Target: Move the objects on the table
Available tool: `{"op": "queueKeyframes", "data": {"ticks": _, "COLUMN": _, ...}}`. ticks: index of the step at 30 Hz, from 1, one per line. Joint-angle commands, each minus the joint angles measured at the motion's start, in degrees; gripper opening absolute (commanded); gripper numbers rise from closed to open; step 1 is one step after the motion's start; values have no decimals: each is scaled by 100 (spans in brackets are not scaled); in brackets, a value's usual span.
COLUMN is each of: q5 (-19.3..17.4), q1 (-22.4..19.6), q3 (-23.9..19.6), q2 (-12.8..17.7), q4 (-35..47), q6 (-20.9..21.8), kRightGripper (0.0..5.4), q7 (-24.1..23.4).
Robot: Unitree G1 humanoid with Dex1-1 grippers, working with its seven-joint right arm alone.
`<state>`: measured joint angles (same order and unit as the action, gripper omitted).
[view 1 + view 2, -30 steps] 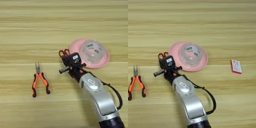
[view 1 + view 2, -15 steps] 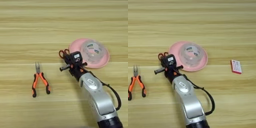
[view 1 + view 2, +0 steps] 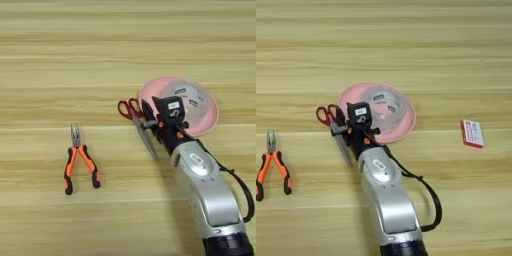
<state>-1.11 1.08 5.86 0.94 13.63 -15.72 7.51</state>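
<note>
Red-handled scissors (image 3: pixel 129 109) lie just left of the pink plate (image 3: pixel 210 117), their steel blades pointing down and right across the table (image 3: pixel 60 60). My right gripper (image 3: pixel 149 119) sits over the scissors' pivot, its black fingers starting to open. A clear tape roll (image 3: pixel 187 97) rests inside the plate. Orange-and-black pliers (image 3: pixel 79 160) lie apart at the left, tips pointing away from me. A white-and-red card (image 3: pixel 472 133) lies at the right, seen only in the right eye view.
My silver forearm (image 3: pixel 205 185) runs from the bottom edge up to the plate's near rim, with a black cable looping at its right side.
The gripper's wrist has turned and shifted right toward the plate. The scissors' blades, hidden before, now show pointing down-right. Plate, pliers and card have stayed put.
</note>
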Motion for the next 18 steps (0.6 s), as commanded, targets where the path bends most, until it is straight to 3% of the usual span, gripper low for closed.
{"op": "queueKeyframes", "data": {"ticks": 1, "q5": -58, "q1": -327, "q3": -195, "q2": 6, "q4": 364, "q6": 210, "kRightGripper": 201, "q7": -113}}
{"op": "queueKeyframes", "data": {"ticks": 10, "q5": -79, "q1": -329, "q3": -510, "q2": 92, "q4": 564, "q6": 209, "kRightGripper": 311, "q7": -204}}
{"op": "queueKeyframes", "data": {"ticks": 18, "q5": -183, "q1": -342, "q3": -1208, "q2": 363, "q4": 562, "q6": 211, "kRightGripper": 391, "q7": -320}}
